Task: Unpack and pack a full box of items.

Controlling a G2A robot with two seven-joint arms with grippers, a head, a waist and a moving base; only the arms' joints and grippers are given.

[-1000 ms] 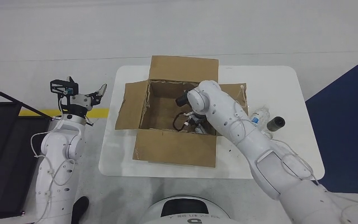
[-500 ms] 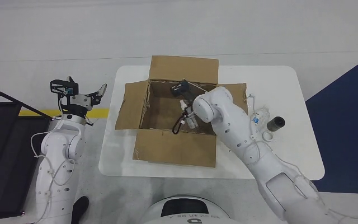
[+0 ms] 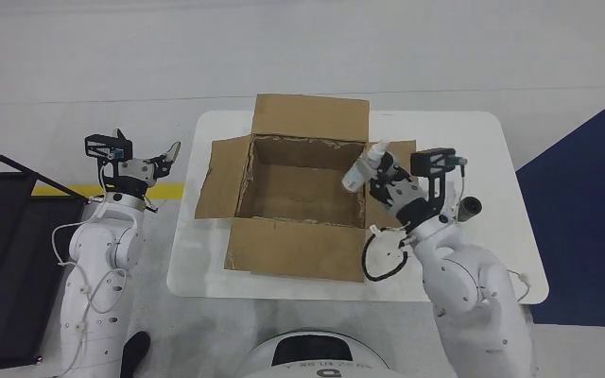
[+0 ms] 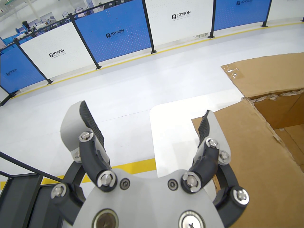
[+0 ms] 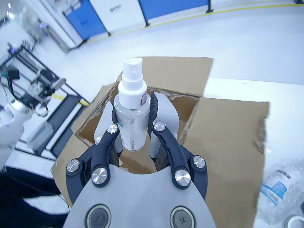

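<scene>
Box (image 3: 298,250) stands open on the surface (image 3: 217,274), all four flaps splayed.

Left: left pincer (image 4: 144,110) hangs off the surface's left edge, jaws wide apart, nothing in them. No change over the last second.

Centre: a second ago the right arm was down inside the box; now it is up and out. From above, the box floor shows bare cardboard.

Right: right pincer (image 5: 133,105) is clamped on the clear body of a spray bottle (image 5: 132,119), white nozzle pointing away from the wrist, above the box's right flap.

Judgement: probably the last item out, so unpacking is nearly done. It needs setting down beside the others.

Count: 1 box, 1 spray bottle, 1 crumpled clear bottle (image 3: 435,198), 1 dark cylinder (image 3: 466,208). The last two lie on the surface right of the box.
</scene>
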